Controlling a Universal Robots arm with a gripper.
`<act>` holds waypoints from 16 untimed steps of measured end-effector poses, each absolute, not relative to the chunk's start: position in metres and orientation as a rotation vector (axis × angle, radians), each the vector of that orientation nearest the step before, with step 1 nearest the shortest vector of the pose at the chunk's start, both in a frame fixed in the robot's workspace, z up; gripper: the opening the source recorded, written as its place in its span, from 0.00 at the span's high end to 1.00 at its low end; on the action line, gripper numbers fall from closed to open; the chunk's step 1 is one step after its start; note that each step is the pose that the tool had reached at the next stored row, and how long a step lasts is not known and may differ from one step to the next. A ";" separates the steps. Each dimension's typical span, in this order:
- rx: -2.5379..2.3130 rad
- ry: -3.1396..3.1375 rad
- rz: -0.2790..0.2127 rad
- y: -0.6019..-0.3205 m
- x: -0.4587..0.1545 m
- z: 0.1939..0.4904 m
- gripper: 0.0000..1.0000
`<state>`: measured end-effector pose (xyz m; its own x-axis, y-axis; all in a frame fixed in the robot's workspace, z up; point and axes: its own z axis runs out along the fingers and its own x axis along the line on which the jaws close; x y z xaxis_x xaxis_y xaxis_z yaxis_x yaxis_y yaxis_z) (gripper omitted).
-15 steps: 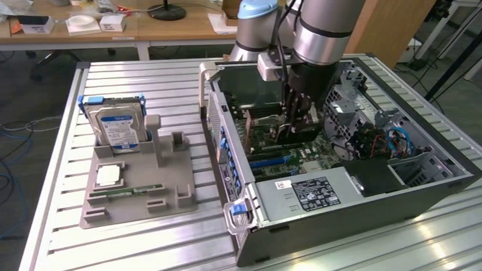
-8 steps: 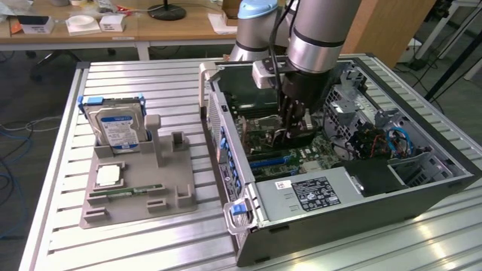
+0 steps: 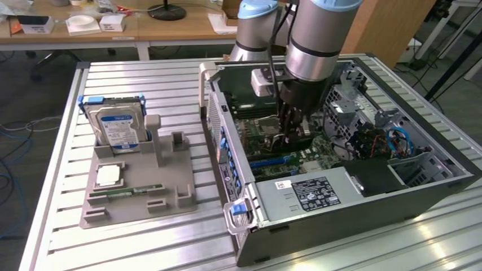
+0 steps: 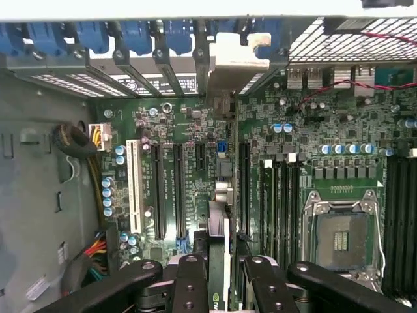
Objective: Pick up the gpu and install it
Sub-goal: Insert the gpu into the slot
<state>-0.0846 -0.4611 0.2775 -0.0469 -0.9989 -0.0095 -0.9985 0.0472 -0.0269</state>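
The arm reaches down into the open computer case [image 3: 421, 192], which lies on its side on the slatted metal table [image 3: 150, 243]. The gripper [image 3: 290, 134] hangs directly over the motherboard [image 3: 301, 155] inside the case, and its fingers [image 4: 260, 287] are clenched on the gpu [image 4: 219, 261] — a thin dark card held edge-on, its pale metal edge showing between them in the wrist view.

Relative to the motherboard: the card stands upright above the row of black expansion slots [image 4: 177, 189], well away from the white slot [image 4: 135, 186] and short of the empty processor socket [image 4: 342, 238]. Whether its lower edge already touches a slot cannot be told (the gripper body hides the contact line).

Beyond the slots, the case's rear bracket bay shows blue retention clips [image 4: 137, 36] and the held card's own pale bracket.

Outside the case, on the exterior view's left, a grey parts holder [image 3: 139, 192] sits on the table. It carries a silver, blue-labelled hard drive [image 3: 117, 130] standing upright, a narrow green memory stick [image 3: 124, 193] standing on its long edge, and a small pale square chip [image 3: 110, 176] — all well apart from the case.
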 end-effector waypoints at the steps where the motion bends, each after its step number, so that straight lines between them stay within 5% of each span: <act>1: -2.151 2.254 -0.020 -0.461 -0.085 0.276 0.74; 16: -2.162 2.247 -0.023 -0.461 -0.097 0.257 0.74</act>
<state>-0.0973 -0.4612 0.2570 -0.0384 -0.9992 -0.0066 -0.9989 0.0386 -0.0270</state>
